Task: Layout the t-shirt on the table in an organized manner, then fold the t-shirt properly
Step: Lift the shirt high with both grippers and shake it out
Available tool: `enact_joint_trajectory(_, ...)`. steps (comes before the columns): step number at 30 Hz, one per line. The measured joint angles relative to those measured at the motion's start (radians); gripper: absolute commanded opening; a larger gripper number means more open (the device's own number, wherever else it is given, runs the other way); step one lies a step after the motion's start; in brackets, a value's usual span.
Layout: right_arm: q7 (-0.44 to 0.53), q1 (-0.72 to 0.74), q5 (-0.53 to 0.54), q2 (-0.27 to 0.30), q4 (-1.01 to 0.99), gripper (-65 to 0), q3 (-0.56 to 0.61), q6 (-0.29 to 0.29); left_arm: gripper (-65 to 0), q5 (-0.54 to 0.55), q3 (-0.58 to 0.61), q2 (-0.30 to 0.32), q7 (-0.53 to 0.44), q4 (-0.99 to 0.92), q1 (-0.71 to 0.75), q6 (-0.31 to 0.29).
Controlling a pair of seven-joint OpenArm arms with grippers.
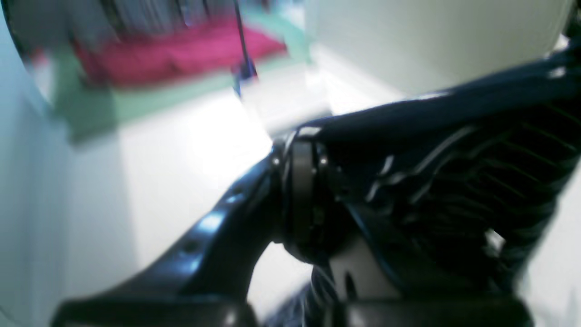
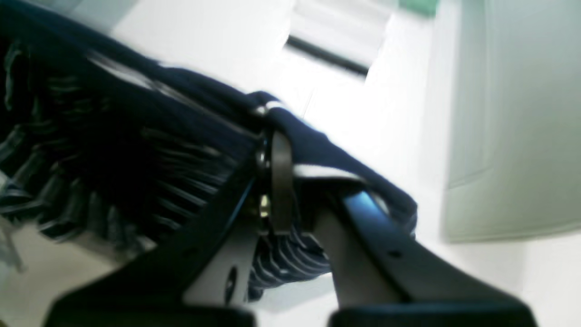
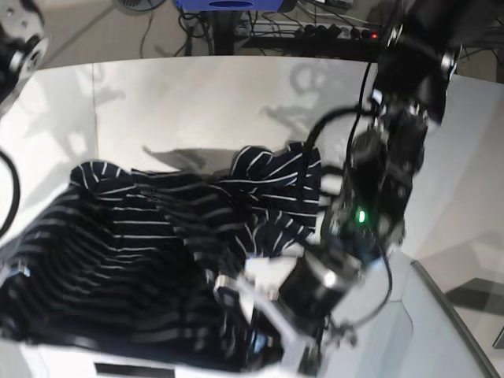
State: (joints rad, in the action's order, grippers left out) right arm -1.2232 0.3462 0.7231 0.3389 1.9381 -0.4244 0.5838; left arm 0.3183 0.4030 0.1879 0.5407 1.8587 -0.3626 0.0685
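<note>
Both claws, left [image 1: 299,181] and right [image 2: 277,181], clenched on t-shirt [image 3: 157,244] edges, bare table [image 3: 197,102] beyond

I see the shirt [image 3: 142,252] as dark navy, close to black, crossed by thin white stripes (they read greyer where the cloth bunches in shadow). My surface [image 3: 197,102] is plain white with a faint seam line. On the left wrist view, a blurred patch of magenta [image 1: 177,50] sits on pale green behind the cloth. Both end effectors, left [image 1: 304,181] and right [image 2: 277,181], are glossy black, and a small green light [image 3: 361,215] glows on the left arm.
</note>
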Motion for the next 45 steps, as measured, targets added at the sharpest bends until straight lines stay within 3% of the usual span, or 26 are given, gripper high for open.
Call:
enact_joint_trajectory(6,0.029,0.164,-0.018,0.029,-0.121,-64.4,0.060,0.000,-65.0,0.002,0.005,-0.033,0.011,-0.143,-0.178,-0.002)
enact_joint_trajectory(12,0.111,0.324,-0.136,0.090,-0.220,-64.4,0.185,0.001,-65.0,0.004,0.078,-0.029,0.000,-0.303,-0.367,-0.011)
enact_joint_trajectory(17,0.164,0.454,-0.217,0.091,-0.328,-64.4,0.281,-0.001,-65.0,0.002,0.189,-0.033,0.009,-0.454,-0.528,-0.001)
enact_joint_trajectory(21,0.257,0.546,-0.249,0.093,-0.443,-64.4,0.348,0.004,-65.0,0.001,0.207,-0.032,-0.003,-0.539,-0.668,-0.001)
enact_joint_trajectory(26,0.337,0.642,-0.316,0.092,-0.543,-64.4,0.434,0.008,-65.0,0.005,0.195,-0.016,-0.005,-0.557,-0.722,-0.004)
enact_joint_trajectory(32,0.382,0.753,-0.307,0.086,-0.546,-64.4,0.504,0.020,-65.0,0.016,0.092,0.016,-0.001,-0.559,-0.750,-0.017)
enact_joint_trajectory(38,0.406,0.829,-0.306,0.085,-0.546,-64.4,0.552,0.018,-65.0,0.159,0.074,0.077,-0.004,-0.554,-0.832,-0.019)
enact_joint_trajectory(45,0.466,0.922,-0.319,0.068,-0.604,-64.4,0.573,0.018,-65.0,0.166,0.072,0.088,-0.002,-0.555,-0.896,-0.010)
